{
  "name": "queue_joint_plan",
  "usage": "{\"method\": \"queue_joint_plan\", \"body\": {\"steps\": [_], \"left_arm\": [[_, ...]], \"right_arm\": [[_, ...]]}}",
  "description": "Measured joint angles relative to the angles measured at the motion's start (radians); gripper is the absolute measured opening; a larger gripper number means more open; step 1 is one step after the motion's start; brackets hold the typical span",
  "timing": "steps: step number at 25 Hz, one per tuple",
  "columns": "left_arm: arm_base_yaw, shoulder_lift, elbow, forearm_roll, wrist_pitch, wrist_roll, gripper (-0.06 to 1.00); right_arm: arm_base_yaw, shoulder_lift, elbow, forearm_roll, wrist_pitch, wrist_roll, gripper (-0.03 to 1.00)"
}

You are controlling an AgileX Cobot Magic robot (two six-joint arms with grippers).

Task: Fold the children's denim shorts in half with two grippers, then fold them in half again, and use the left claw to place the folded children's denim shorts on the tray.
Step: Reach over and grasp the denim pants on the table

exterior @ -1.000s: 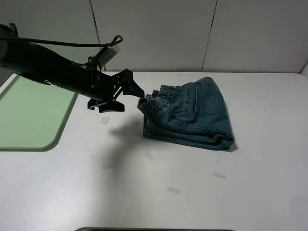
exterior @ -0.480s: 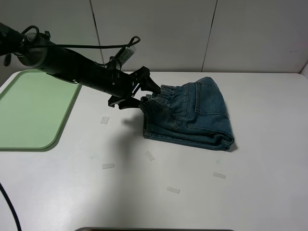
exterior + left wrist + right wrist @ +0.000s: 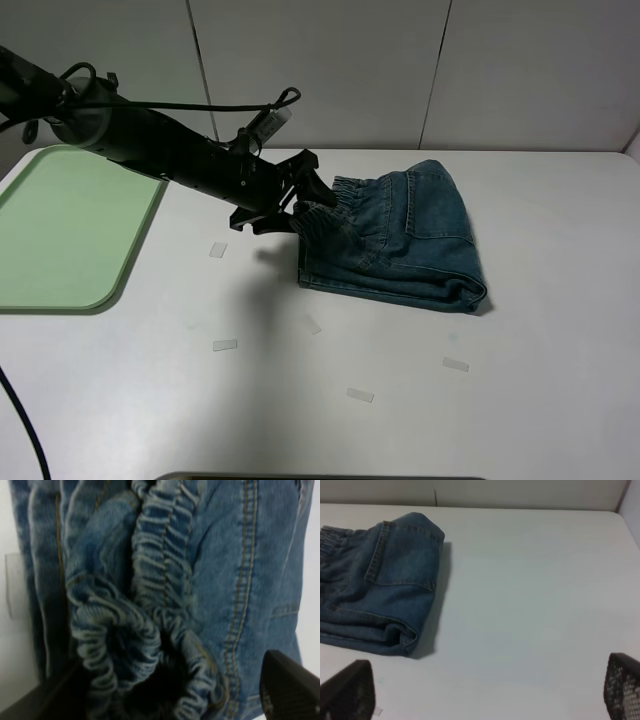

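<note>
- Exterior high view: the children's denim shorts lie folded on the white counter, near its middle, with the gathered waistband toward the left arm.
- The left claw is at that waistband, jaws apart, with the bunched elastic edge between them. In the left wrist view one finger stands beside the denim.
- The tray sits at the counter's left edge, well apart from the shorts.
- The right claw hangs over bare counter, jaws wide apart, clear of the shorts.
- Small pale tape strips lie in front of the shorts.
</note>
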Motion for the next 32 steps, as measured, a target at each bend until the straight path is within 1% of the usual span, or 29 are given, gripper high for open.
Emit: {"method": "queue_joint_plan", "body": {"steps": [6,9,11,16,21,32], "left_arm": [[-0.001,0.0,0.0,0.068,0.001,-0.032,0.69],[-0.001,0.003,0.0,0.079,0.001,-0.041,0.71],[-0.001,0.003,0.0,0.083,-0.004,-0.042,0.74],[-0.003,0.004,0.044,0.116,-0.051,-0.042,0.86],[-0.003,-0.008,0.082,0.107,-0.076,-0.039,0.87],[-0.006,-0.013,0.089,0.103,-0.097,-0.047,0.87]], "right_arm": [[0.0,0.0,0.0,0.0,0.0,0.0,0.69],[0.0,0.0,0.0,0.0,0.0,0.0,0.69],[0.0,0.0,0.0,0.0,0.0,0.0,0.69],[0.0,0.0,0.0,-0.008,0.0,0.0,0.69],[0.0,0.0,0.0,-0.014,0.0,0.0,0.69],[0.0,0.0,0.0,-0.014,0.0,0.0,0.69]]}}
